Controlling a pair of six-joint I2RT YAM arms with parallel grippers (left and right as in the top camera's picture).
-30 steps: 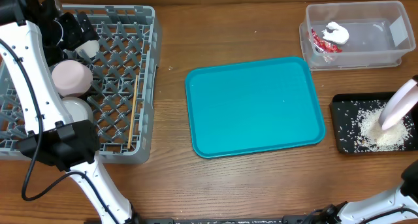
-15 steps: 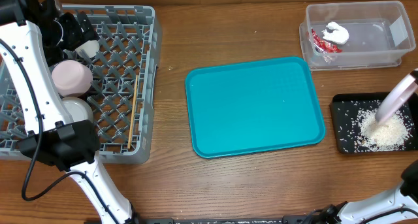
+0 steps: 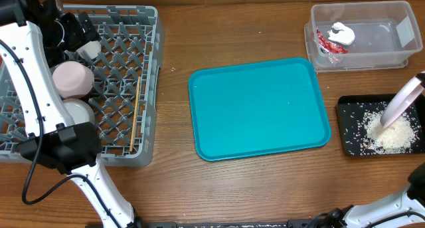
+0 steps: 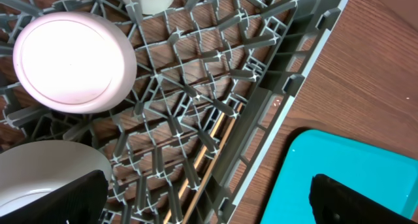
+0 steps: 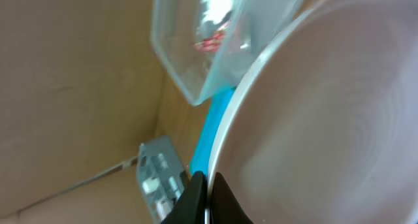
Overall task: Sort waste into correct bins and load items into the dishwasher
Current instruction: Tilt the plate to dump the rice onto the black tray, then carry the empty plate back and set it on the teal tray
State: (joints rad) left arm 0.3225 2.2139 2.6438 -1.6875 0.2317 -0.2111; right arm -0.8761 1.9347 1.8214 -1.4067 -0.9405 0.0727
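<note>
At the near right of the counter (image 3: 232, 188), right jaws (image 5: 208, 192) shut tight on the rim of a large white plate (image 3: 404, 107), tilted steeply over the shallow black tray (image 3: 345, 125). Beneath the plate's lower edge, a heap of white rice crumbs (image 3: 395, 136), plus a loose scatter toward the tray's left side. Nearest risk: a thin grip on a smooth rim, so possible slipping or swinging of the plate, then a knock against the tray and rice thrown onto the wood. Also possible: grains clinging to the plate and riding along to the rack.

Across the middle, a flat teal tray (image 3: 259, 108), bare. Lies between plate and rack; could be clipped by a low carry.

On the left, a large grey dish rack (image 3: 145, 68), with left jaws (image 4: 208, 185) spread fully wide above its grid, gripping nothing. Inside: an upturned pinkish-white bowl (image 3: 72, 78), a second white bowl (image 3: 76, 112) just beside it, a small white cup (image 3: 90, 50) farther back, and thin wooden chopsticks (image 3: 136, 121) lying along the grid. Open grid to their right, but with the left arm overhead, hence some chance of a collision between arms or a jolt to the bowls.

At the far right, a clear plastic tub (image 3: 398, 55), containing a red wrapper (image 3: 327, 43) and a crumpled white tissue (image 3: 342, 33). Close behind the tilted plate, so vulnerable to a backward swing.
</note>
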